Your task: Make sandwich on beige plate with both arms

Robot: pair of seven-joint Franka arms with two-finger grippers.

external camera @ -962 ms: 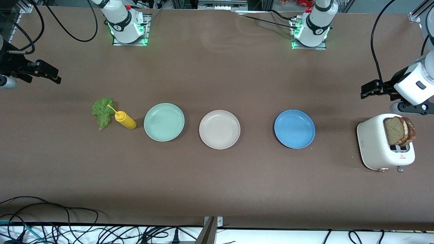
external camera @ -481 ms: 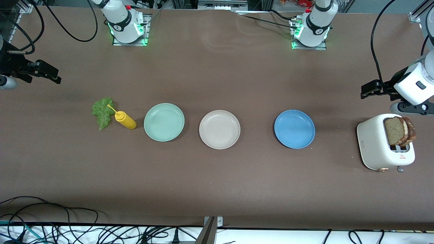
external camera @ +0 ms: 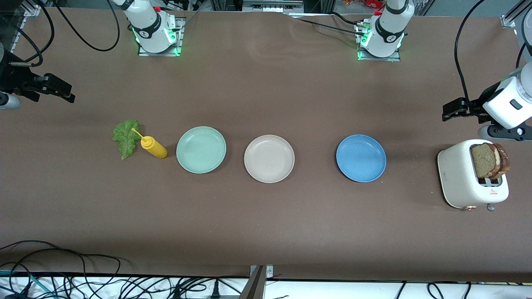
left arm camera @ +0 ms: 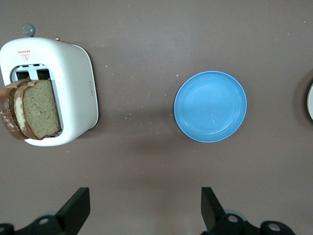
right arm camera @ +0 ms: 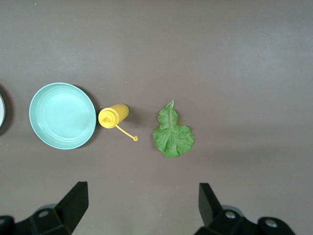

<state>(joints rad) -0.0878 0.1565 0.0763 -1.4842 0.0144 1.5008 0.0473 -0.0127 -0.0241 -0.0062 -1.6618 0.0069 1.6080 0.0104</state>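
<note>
Brown worktop holds a round pale beige plate, bare, midway between both wide-open, empty grippers. Left gripper hovers near toaster-held brown-crusted bread slices; right gripper near ruffled green lettuce leaf, probably staged for reach.

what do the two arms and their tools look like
Both arms are glossy white with black joint bands and green lights glowing at their bases. Black cables loop off them. The left tool is black with two flat, wedge-shaped fingers, on a white wrist housing. The right tool is the same black two-finger type, its fingers equally plain. I can make out no readable markings.
</note>
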